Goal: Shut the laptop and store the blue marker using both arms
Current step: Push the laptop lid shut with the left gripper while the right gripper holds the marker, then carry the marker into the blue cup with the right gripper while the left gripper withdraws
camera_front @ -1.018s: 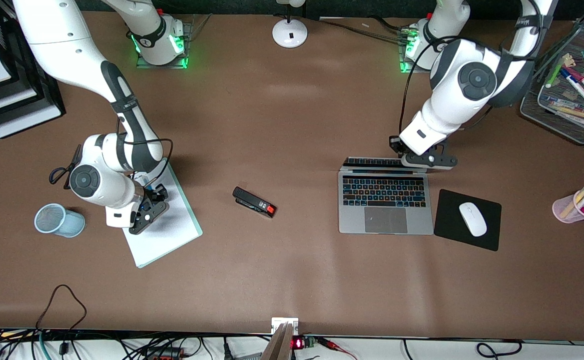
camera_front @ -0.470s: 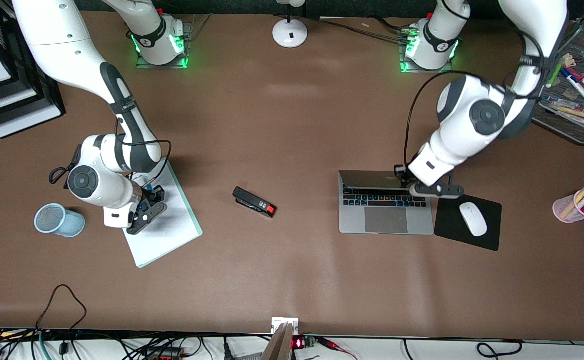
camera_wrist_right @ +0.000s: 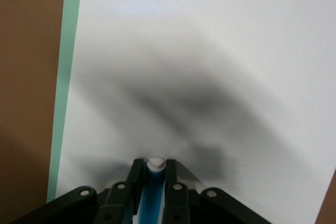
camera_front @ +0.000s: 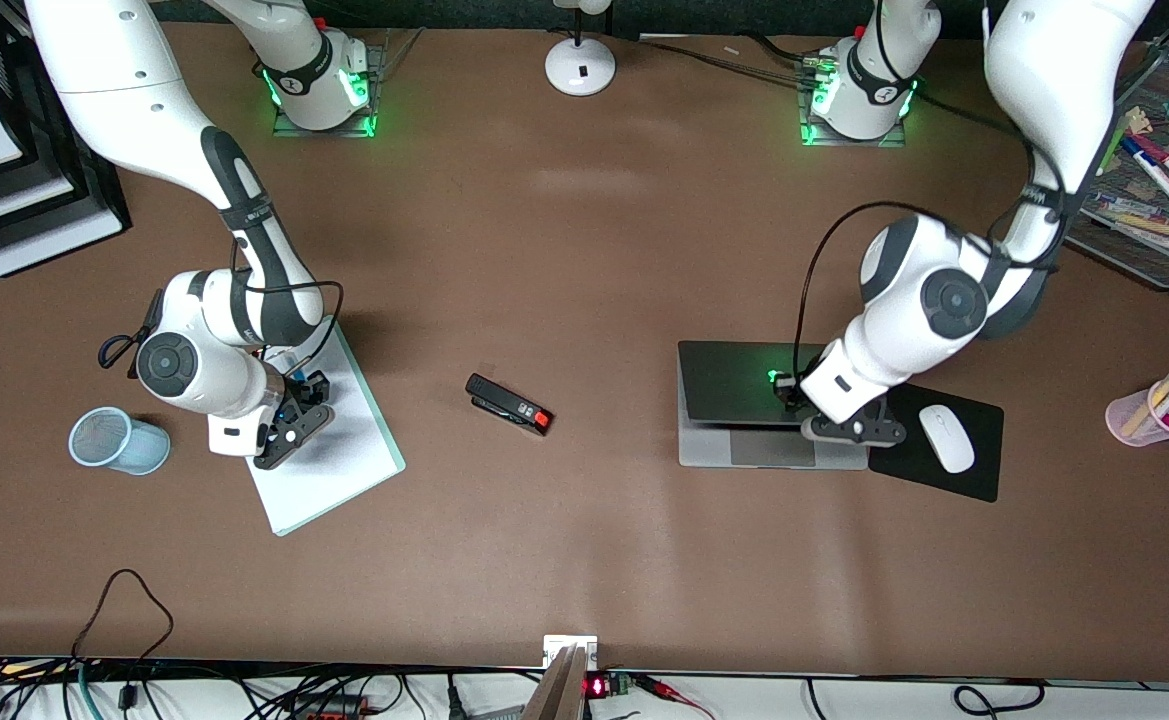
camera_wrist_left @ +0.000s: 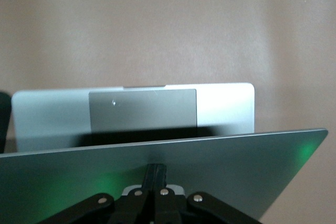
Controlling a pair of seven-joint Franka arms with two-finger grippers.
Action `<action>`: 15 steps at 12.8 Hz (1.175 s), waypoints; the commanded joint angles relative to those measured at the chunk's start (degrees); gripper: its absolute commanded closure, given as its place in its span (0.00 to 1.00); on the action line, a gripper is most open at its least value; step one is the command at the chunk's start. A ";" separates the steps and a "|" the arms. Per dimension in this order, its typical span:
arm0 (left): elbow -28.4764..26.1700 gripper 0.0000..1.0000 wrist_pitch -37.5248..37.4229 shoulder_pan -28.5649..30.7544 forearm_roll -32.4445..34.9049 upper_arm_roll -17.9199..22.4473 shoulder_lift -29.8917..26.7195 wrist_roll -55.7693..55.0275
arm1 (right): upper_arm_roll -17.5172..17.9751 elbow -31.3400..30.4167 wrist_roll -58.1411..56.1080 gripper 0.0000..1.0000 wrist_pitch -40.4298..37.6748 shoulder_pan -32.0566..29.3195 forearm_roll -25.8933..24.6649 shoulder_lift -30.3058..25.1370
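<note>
The silver-grey laptop (camera_front: 734,385) lies toward the left arm's end of the table, its lid tilted low over the base and hiding the keyboard. A strip of base with the trackpad shows nearer the front camera (camera_wrist_left: 142,111). My left gripper (camera_front: 849,428) is shut, and its closed fingertips (camera_wrist_left: 156,167) rest on the lid's outer face (camera_wrist_left: 236,166). My right gripper (camera_front: 284,440) is closing on the blue marker (camera_wrist_right: 152,195), whose whitish end pokes out between the fingers. It hangs just above a white notepad (camera_front: 344,470), which also shows in the right wrist view (camera_wrist_right: 210,51).
A blue mesh cup (camera_front: 119,440) lies beside the notepad. A black stapler (camera_front: 509,405) sits mid-table. A black mousepad (camera_front: 904,470) with a white mouse (camera_front: 946,438) touches the laptop. There is also a pink pen cup (camera_front: 1156,410), a mesh tray of markers (camera_front: 1144,230), a lamp base (camera_front: 580,65) and black paper trays (camera_front: 4,200).
My left gripper has pushed the laptop lid down toward the front camera, from upright to partly closed, and the keyboard is now covered. The right arm has barely moved.
</note>
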 commanded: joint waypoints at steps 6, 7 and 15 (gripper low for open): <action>10.72 1.00 2.08 -2.23 6.14 0.60 13.64 -0.19 | -0.13 2.19 -0.40 1.00 -4.38 -4.55 0.18 -4.84; 10.55 1.00 4.95 -2.41 6.40 0.77 14.26 -1.50 | -0.13 3.68 -0.75 1.00 -7.98 -6.04 0.18 -6.68; 11.59 1.00 5.43 -4.53 6.58 4.11 14.62 -1.78 | -0.21 23.11 -16.11 1.00 -37.19 -17.12 10.53 -10.56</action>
